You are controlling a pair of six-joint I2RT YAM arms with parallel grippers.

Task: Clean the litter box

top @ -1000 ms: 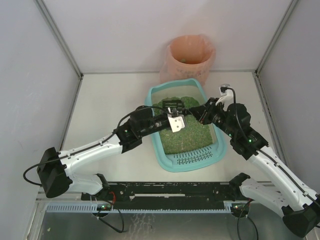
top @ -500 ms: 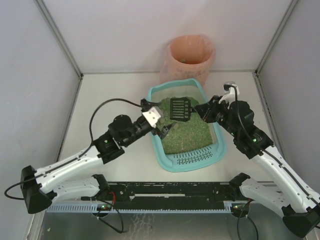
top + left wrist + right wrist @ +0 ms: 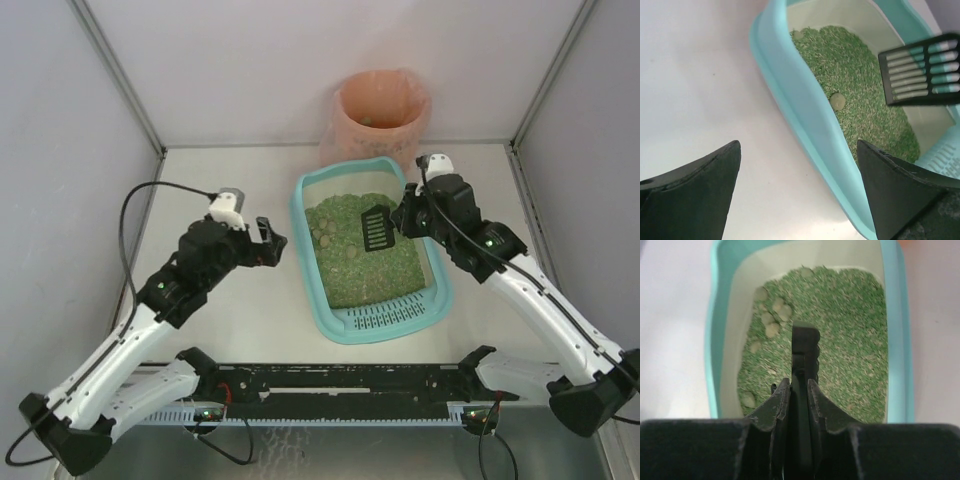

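Note:
The light-teal litter box (image 3: 385, 318) lies mid-table, filled with green litter and a few pale clumps (image 3: 328, 235). A black slotted scoop (image 3: 375, 228) hovers over the litter near the box's far right. My right gripper (image 3: 402, 222) is shut on its handle. In the right wrist view the fingers (image 3: 797, 382) clamp the scoop (image 3: 805, 340) edge-on, with clumps (image 3: 772, 315) to its left. My left gripper (image 3: 272, 245) stands open and empty over the table, just left of the box. Its wrist view shows the box's rim (image 3: 805, 120) between the wide jaws (image 3: 797, 145), and the scoop (image 3: 922, 70) beyond.
A round bin with a pink bag (image 3: 380, 115) stands behind the litter box at the back wall. White walls close in the table on the left, right and back. The arms' base rail (image 3: 340, 380) runs along the near edge.
My left gripper opened and drew back left, out of the litter box onto the table side. The scoop stayed with my right gripper and swung a little to the right.

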